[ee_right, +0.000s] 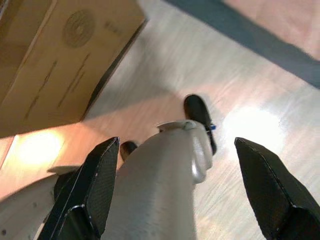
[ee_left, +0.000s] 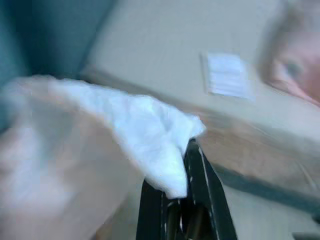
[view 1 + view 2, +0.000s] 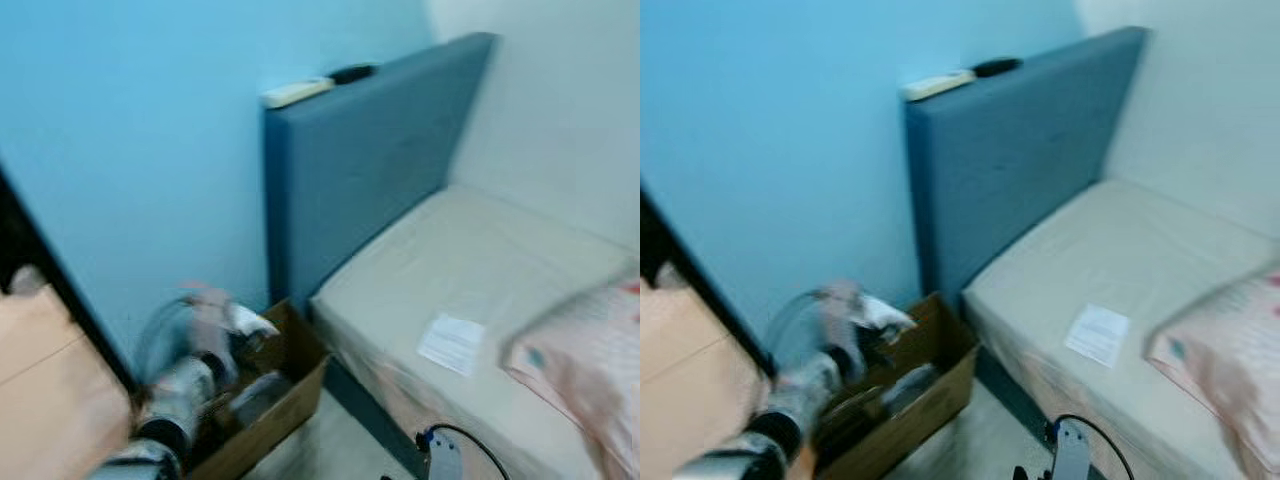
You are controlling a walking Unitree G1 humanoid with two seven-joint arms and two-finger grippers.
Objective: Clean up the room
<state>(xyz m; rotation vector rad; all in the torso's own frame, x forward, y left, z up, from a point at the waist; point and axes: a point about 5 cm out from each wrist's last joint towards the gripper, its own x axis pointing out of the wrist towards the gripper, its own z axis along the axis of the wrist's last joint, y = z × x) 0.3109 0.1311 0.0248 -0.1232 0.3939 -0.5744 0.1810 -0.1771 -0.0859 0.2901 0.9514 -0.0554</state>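
My left gripper is shut on a crumpled white cloth with a pale pink part. In the blurred left eye view the silver left arm holds that cloth just above an open cardboard box on the floor beside the bed. Dark and pale items lie inside the box, too blurred to name. My right gripper hangs open, its black fingers spread over the pale floor and my own leg, near the box's side.
A bare beige mattress carries a white paper and a pink patterned pillow. A blue headboard has a white remote and a black object on top. A dark door frame stands left.
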